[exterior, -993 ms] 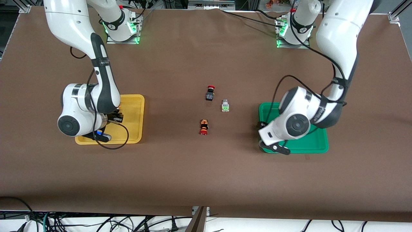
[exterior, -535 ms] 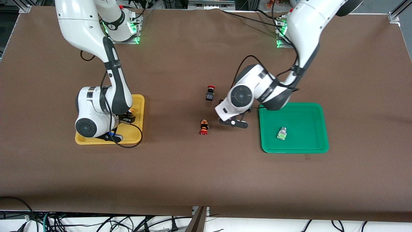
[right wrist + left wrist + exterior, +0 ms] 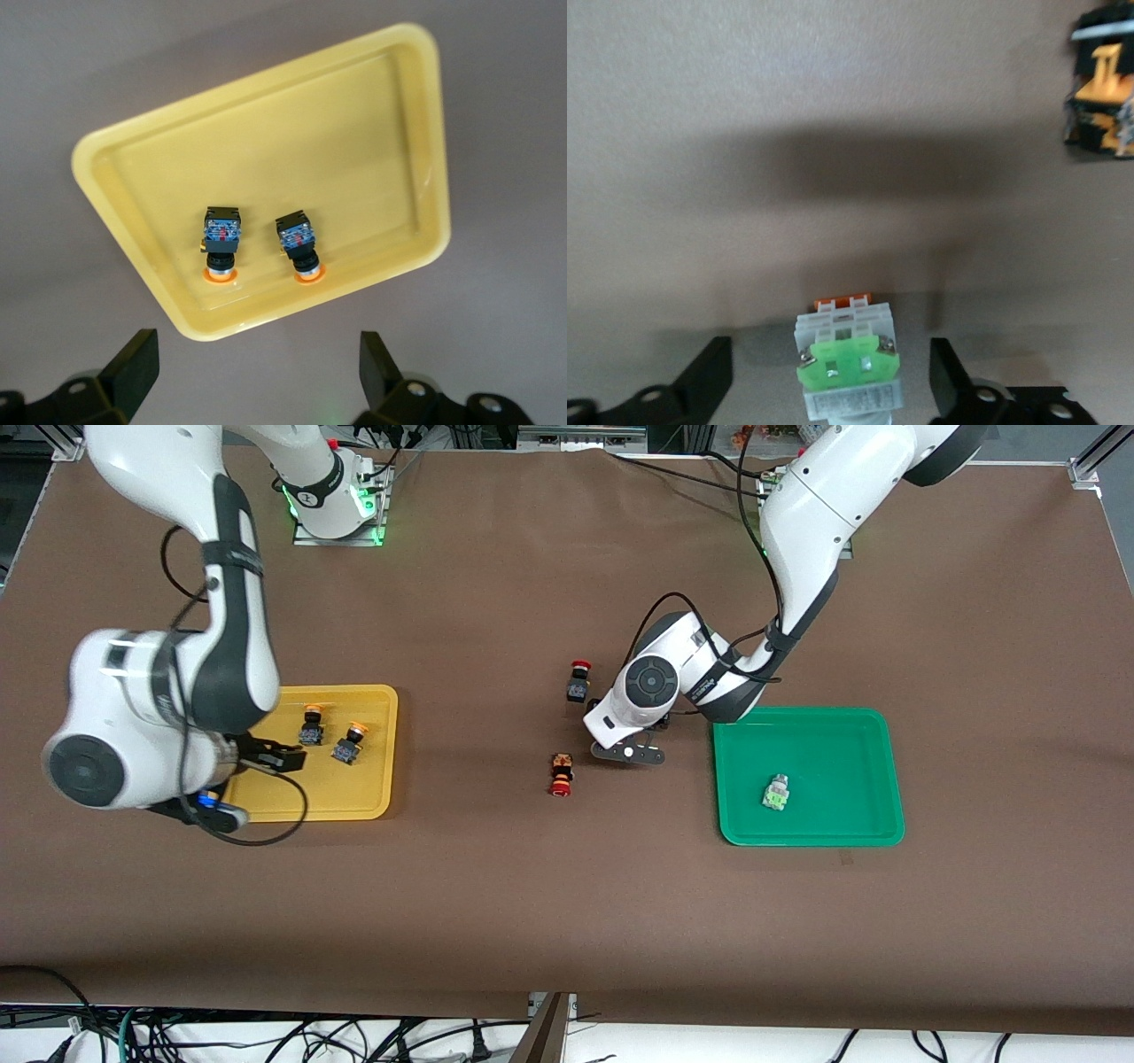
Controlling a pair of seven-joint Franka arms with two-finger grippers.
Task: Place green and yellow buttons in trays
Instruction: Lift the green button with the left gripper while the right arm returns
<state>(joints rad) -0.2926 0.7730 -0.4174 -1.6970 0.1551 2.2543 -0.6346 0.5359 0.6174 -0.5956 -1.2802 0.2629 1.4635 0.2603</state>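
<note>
Now the left hand (image 3: pixel 831 394) is held low over the middle of the surface (image 3: pixel 496 584), fingers spread, with a green button (image 3: pixel 846 372) lying between them, ungripped; the other green button (image 3: pixel 777 793) is seen lying in the green tray (image 3: pixel 850 735), toward the left arm's end. Both yellow buttons (image 3: pixel 221 243) (image 3: pixel 299 245) are seen resting side by side in the yellow tray (image 3: pixel 292 150), toward the right arm's end; the right hand (image 3: pixel 257 390) is held open and empty above that tray's edge; that arm is pulling back. For a good grasp, the fingers should be lowered evenly either side of the grey body and closed squarely, so the block is not tipped; two red buttons (image 3: pixel 578 682) (image 3: pixel 561 774) lie near and should be left alone.
</note>
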